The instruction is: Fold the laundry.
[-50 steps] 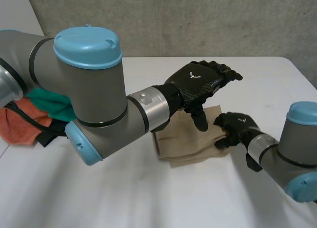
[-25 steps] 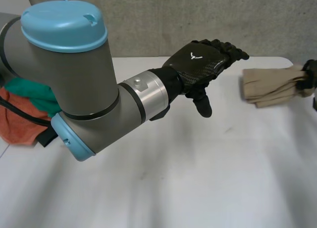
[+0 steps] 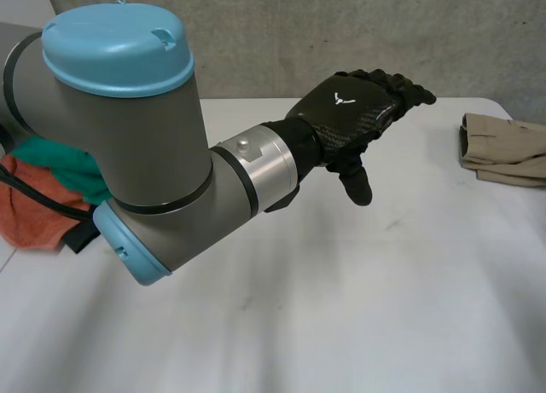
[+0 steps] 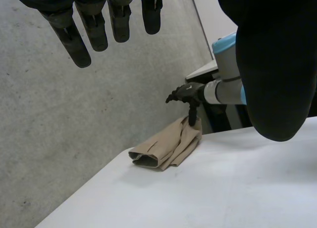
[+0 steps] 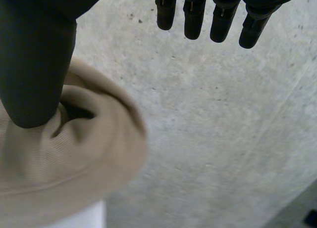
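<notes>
— So, where do we find the folded beige cloth (image 3: 503, 148)?
— We see it lying on the white desk (image 3: 341, 308), at the right edge near the far right corner, folded into a thick bundle.
— And the right hand (image 5: 34, 65)?
— We read it as released. In its own wrist view the fingers (image 5: 220, 15) hang straight and apart from the cloth, while the thumb alone rests its tip on the top fold. Nothing is pinched.
— What of the left hand (image 3: 363, 112)?
— Released too. We see it raised above the middle of the desk, fingers stretched out, thumb pointing down, touching nothing, well apart from the cloth.
— Anything else?
— At the left edge we make out an orange cloth (image 3: 34, 218) and a green cloth (image 3: 72, 167) heaped together, partly hidden behind the left arm (image 3: 128, 137).
</notes>
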You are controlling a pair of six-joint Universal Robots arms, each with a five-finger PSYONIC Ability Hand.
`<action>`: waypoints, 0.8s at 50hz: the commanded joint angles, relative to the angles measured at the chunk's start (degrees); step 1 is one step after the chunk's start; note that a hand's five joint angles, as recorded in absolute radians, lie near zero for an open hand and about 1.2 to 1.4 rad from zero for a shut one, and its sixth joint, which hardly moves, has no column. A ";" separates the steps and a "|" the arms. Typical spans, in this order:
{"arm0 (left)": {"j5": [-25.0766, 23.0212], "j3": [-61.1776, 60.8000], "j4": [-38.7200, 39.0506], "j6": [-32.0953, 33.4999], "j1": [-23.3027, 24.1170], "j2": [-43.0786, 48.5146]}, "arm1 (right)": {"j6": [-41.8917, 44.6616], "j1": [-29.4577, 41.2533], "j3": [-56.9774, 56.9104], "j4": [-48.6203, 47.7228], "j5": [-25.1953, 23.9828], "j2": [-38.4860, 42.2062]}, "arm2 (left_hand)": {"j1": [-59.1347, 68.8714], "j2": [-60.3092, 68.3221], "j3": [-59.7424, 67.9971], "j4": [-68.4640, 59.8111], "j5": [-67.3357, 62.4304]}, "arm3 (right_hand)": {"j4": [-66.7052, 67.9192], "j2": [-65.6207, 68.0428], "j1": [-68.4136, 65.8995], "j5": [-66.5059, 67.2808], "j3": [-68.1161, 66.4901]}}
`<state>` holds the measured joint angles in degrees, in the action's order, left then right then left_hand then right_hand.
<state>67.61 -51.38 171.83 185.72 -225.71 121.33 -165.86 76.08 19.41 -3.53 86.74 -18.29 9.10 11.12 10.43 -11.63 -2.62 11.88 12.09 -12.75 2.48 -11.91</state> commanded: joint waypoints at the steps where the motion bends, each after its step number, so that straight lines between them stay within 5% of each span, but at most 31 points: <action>1: 2.87 0.22 0.00 0.00 -0.43 -0.48 | 19.75 0.47 25.43 -10.58 -1.12 -18.49 | 1.11 -0.90 -0.21 1.41 2.41 | -1.88 -2.09 2.75 -2.48 1.91; 8: 14.11 1.45 1.76 0.79 -3.23 -2.93 | 26.11 2.67 49.82 -23.00 -10.78 -35.48 | 1.11 -0.90 -0.21 1.41 2.41 | -1.88 -2.09 2.75 -2.48 1.91; 13: 22.38 1.46 1.58 4.82 -12.28 -4.08 | 26.29 5.39 66.00 -21.52 -20.55 -45.68 | 0.90 -1.12 -0.43 1.63 2.62 | -1.88 -2.09 2.75 -2.48 1.91; 23: 31.96 0.40 6.66 39.09 -28.19 5.66 | 26.55 9.70 82.71 -11.85 -23.54 -58.44 | 0.94 -1.07 -0.38 1.58 2.58 | -1.88 -2.09 2.75 -2.48 1.91; 28: 29.78 1.10 18.70 45.70 -34.61 14.19 | 26.73 11.81 86.23 -10.18 -23.28 -58.70 | 0.90 -1.12 -0.43 1.63 2.62 | -1.88 -2.09 2.75 -2.48 1.91; 34: 18.97 5.32 26.98 46.23 -38.13 23.86 | 26.64 13.66 87.90 -10.09 -23.11 -58.44 | 2.95 0.94 1.63 -0.43 0.57 | -1.88 -2.09 2.75 -2.48 1.91; 37: 17.90 8.04 26.89 46.14 -39.45 26.76 | 26.64 14.45 88.34 -10.09 -22.93 -58.35 | 24.24 22.22 22.91 -21.71 -20.71 | -1.88 -2.09 2.75 -2.48 1.91; 40: 18.95 8.58 27.42 45.44 -38.84 27.30 | 26.73 14.63 88.52 -10.09 -22.67 -58.44 | 70.73 68.71 69.40 -68.20 -67.21 | -1.88 -2.09 2.75 -2.48 1.91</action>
<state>87.54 -45.47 198.72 232.59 -264.41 145.85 -139.21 89.97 107.60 -13.40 63.70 -76.82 28.53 25.91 25.76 -26.11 -15.60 11.88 12.09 -12.75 2.44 -11.90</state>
